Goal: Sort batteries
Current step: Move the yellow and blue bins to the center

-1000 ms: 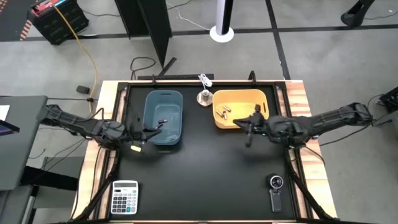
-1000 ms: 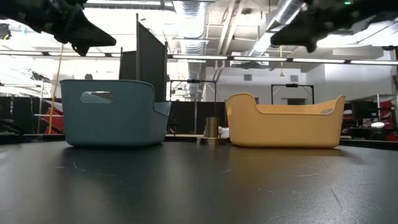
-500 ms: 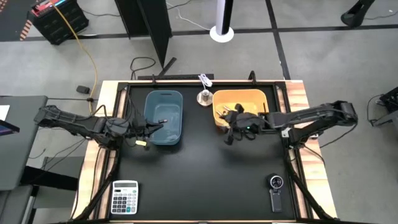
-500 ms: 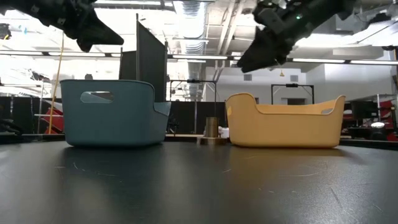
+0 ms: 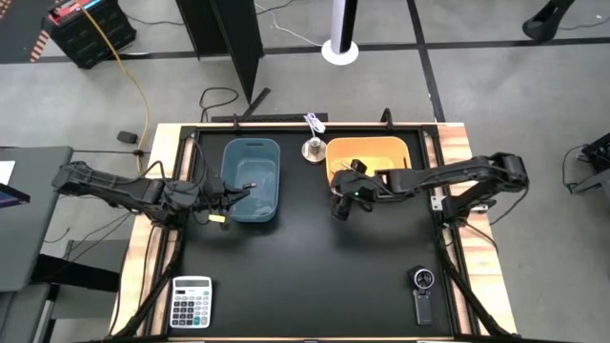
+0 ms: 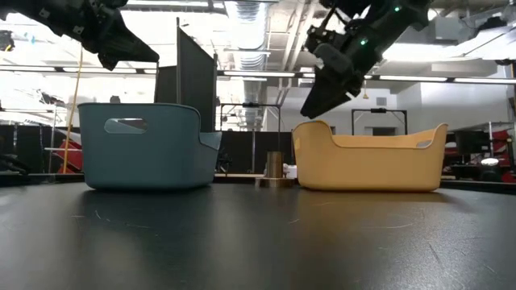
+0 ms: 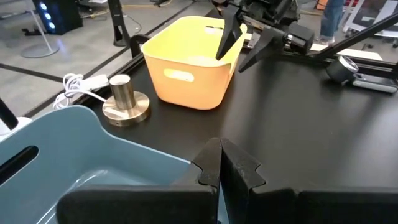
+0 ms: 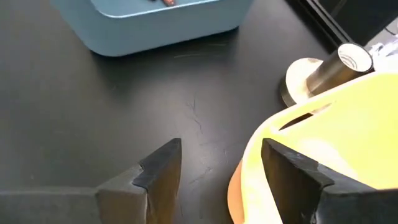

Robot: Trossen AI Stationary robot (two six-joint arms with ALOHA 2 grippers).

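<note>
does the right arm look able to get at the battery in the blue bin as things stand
Probably yes. The right gripper hangs open and empty by the yellow bin's near corner. Only bare black table lies between it and the blue bin, whose top is open. The left gripper, jaws shut, sits at that bin's left side and might crowd it.

- Robotics lab or workshop, plainly, not a home.
- Bare grey concrete floor (image 5: pixel 315 105) all round, marked with dark lines.
- Black tabletop (image 5: pixel 315 267) in a wooden frame, dark arms mounted at either side.
- Yellow cable (image 5: pixel 133 76) trailing across the floor from a black equipment box (image 5: pixel 86 29).
- Dark partition panel (image 6: pixel 196 89) standing behind the tabletop.
- Exposed ducts and pipes (image 6: pixel 355 32) overhead, long strip lights (image 6: pixel 250 12) between them, seen from the low view.
- White pedestal base (image 5: pixel 340 50) on the floor beyond.
- More stands and equipment crowding the background.
</note>
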